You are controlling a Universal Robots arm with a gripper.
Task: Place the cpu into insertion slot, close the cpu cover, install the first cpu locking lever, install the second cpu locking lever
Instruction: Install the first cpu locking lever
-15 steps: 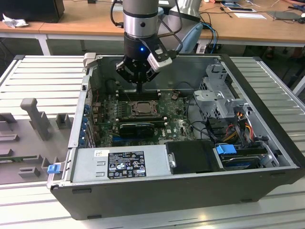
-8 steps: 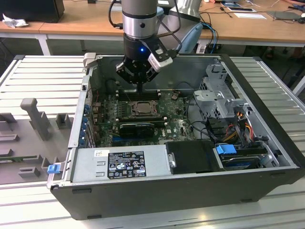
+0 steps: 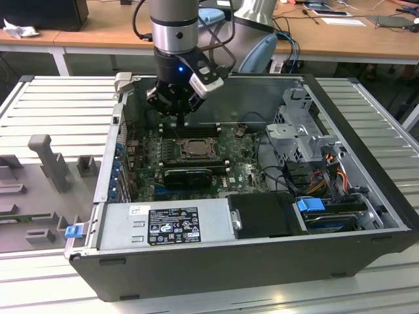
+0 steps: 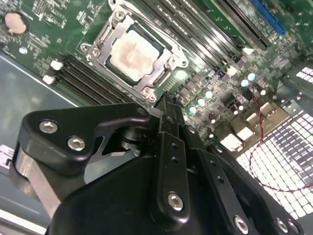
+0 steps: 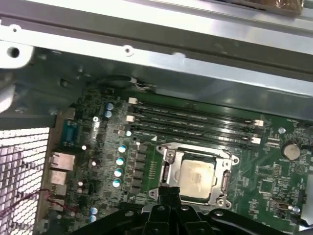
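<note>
The pale square cpu lies in the insertion slot on the green motherboard. The silver cpu cover lies flat around it, and the cpu shows through its window. My gripper hangs just above the board at the socket's far side in the exterior view. In both wrist views its black fingers are shut together, their tip at the socket frame's edge, with nothing visible between them. I cannot tell how the locking levers stand.
Long black RAM slots run beside the socket. The open case holds a grey power supply, a black shroud, a metal drive cage and loose cables. A black card sits near the socket.
</note>
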